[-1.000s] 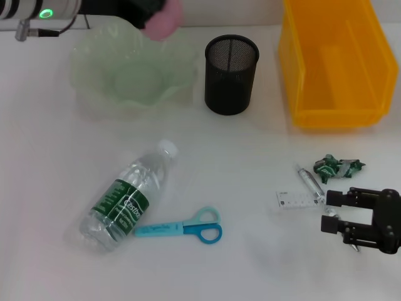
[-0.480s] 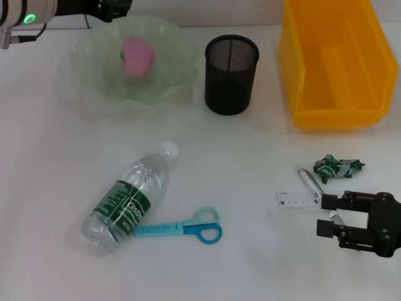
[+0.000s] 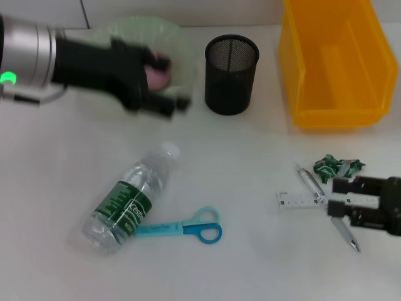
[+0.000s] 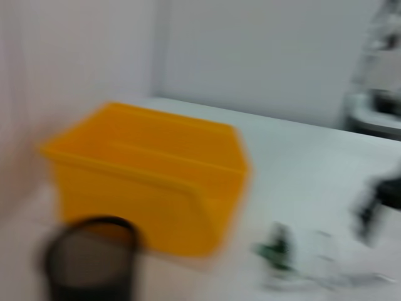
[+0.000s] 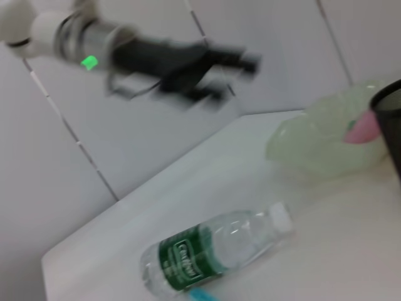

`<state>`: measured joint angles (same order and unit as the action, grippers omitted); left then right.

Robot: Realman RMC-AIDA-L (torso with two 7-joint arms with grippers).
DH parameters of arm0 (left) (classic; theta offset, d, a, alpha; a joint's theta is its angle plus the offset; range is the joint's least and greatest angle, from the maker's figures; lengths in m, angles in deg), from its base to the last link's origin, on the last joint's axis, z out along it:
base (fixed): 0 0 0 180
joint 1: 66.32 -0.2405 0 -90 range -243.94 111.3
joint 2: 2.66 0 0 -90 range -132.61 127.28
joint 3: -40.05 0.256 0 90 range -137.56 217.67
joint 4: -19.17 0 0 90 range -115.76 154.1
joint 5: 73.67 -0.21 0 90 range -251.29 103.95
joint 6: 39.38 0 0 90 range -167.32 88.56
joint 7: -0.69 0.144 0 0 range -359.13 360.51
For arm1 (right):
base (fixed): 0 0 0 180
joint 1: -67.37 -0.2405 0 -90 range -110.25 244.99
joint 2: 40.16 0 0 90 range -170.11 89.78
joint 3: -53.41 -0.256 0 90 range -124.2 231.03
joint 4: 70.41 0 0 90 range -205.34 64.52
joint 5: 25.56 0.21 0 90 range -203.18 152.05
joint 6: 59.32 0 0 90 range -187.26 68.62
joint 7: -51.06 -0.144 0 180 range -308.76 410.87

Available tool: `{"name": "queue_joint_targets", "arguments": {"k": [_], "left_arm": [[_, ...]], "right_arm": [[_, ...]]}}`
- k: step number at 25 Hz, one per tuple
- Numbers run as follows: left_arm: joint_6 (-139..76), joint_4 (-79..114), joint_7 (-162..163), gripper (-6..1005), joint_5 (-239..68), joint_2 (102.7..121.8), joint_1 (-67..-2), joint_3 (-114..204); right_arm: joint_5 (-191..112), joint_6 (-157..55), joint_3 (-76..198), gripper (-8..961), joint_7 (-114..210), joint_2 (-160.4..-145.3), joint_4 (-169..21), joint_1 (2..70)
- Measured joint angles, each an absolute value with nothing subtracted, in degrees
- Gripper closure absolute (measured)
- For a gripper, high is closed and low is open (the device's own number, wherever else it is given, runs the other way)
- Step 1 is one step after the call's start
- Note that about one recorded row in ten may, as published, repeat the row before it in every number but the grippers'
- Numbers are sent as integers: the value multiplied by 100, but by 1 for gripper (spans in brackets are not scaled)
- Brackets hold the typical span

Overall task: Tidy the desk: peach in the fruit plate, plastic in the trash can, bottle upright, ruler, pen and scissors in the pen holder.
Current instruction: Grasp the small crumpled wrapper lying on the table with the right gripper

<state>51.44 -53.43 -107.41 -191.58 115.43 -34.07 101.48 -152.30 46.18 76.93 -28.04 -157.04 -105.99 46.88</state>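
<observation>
- My left gripper [image 3: 168, 103] hangs above the table just to the left of the black mesh pen holder [image 3: 231, 74]; it is blurred, so I cannot tell how it is set.
- The peach [image 3: 156, 72] lies in the pale green fruit plate [image 3: 172, 37], which sits left of the pen holder; my left arm hides most of the plate in the head view.
- From my right wrist the peach [image 5: 362, 130] shows as pink inside the plate [image 5: 313, 141].
- The yellow trash can [image 3: 335, 63] stands right of the pen holder, a gap between them.
- The bottle [image 3: 130, 197] lies on its side, nearer me than the pen holder and to its left, white cap pointing back towards the plate.
- The blue scissors [image 3: 182, 230] lie flat just beside the bottle's base, handles pointing right.
- The crumpled green plastic [image 3: 337, 167] lies on the table nearer me than the trash can, well right of the pen holder.
- The clear ruler [image 3: 299, 199] and the pen [image 3: 326, 207] lie just beside the plastic, crossing one another.
- My right gripper [image 3: 336, 195] is low at the pen and ruler, fingers parted, gripping nothing that I can see.
</observation>
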Motion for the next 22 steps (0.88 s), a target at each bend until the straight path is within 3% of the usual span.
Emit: {"name": "queue_joint_targets", "arguments": {"k": [2,7,14,16,17,22], "left_arm": [[5766,-5234,-10585,165,-19096,11590,-3569,10312],[5635,-4779,-10301,165,-18815,11604,-3883,10671],[5498,-4013,-9943,165,-18559,11576,-3837,10433],[5442,-3948,-9874,166,-18557,11579,-3827,10394],[5413,-3937,-9860,166,-18556,11579,-3827,10391],[5364,-3912,-9839,166,-18574,11582,-3784,10442]], "right_arm": [[-15228,4805,7660,313,-3478,-15647,-11304,4590],[-15372,5303,7760,313,-4845,-15614,-13094,4393],[-16855,6272,8845,325,-7251,-15505,-16039,3508],[-17462,6302,9344,334,-7474,-15582,-16459,3357],[-17937,6121,9869,338,-7533,-15724,-16601,3301],[-18283,5028,11057,358,-7479,-15928,-16150,3416]]}}
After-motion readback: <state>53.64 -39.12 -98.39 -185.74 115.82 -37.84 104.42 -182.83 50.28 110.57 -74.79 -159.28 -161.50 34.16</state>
